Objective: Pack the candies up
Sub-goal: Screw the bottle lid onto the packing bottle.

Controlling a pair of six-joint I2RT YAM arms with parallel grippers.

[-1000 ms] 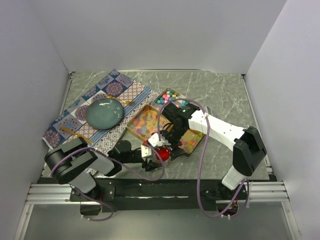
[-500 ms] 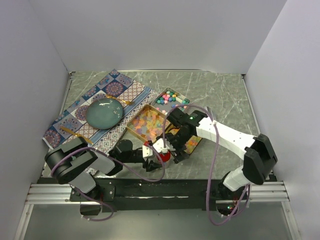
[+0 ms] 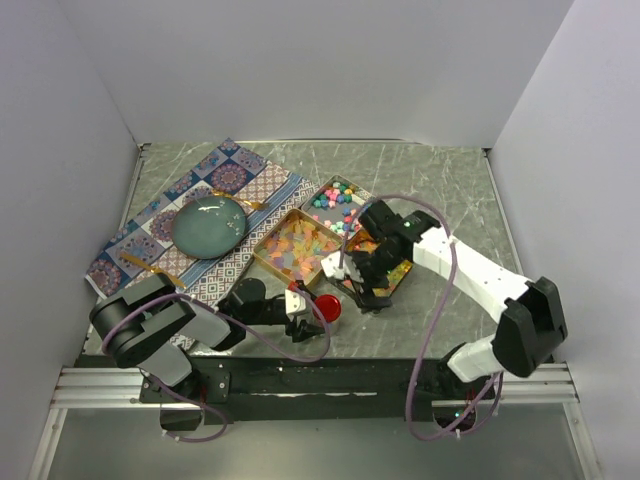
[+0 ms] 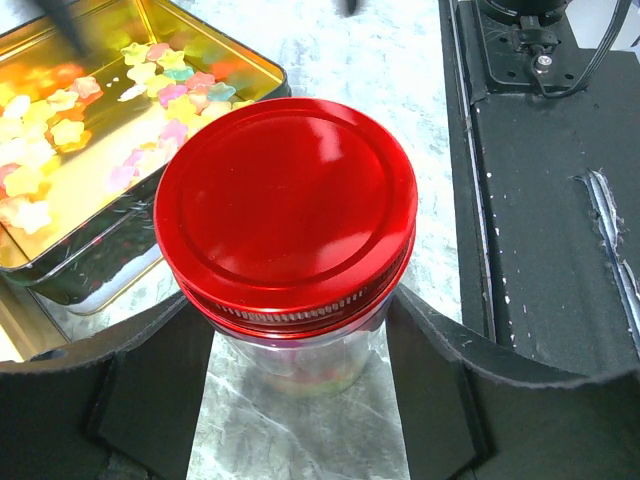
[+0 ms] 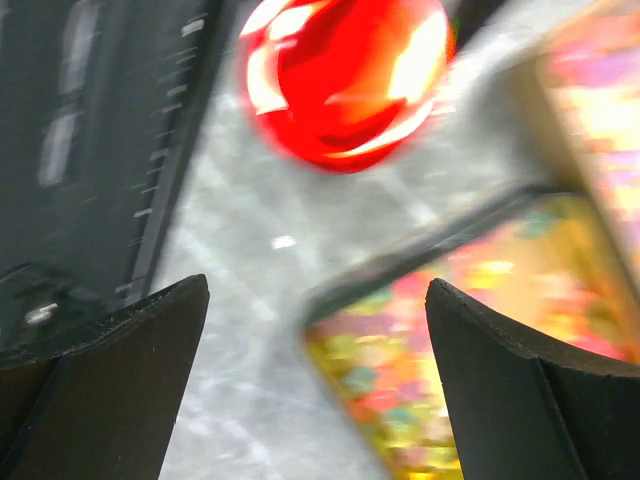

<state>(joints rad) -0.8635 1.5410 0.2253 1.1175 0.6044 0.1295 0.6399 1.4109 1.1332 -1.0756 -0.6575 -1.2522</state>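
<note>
Our left gripper [image 4: 300, 345] is clenched on one glass jar [image 4: 300, 368], a finger on each side below its red lid [image 4: 285, 205]. The jar stands at the lower centre of the overhead view. Our right gripper [image 5: 318, 290] hangs spread and grasps nothing, and its own view is blurred. We count two gold tins [image 3: 293, 247] and one grey tin at centre frame, each holding candies [image 4: 150, 75]. The rightmost tin is half hidden by the right arm. More candies show dimly through the jar glass, too few visible to count. One teal bowl [image 3: 209, 226] rests on one patterned cloth [image 3: 232, 172] at the upper left.
</note>
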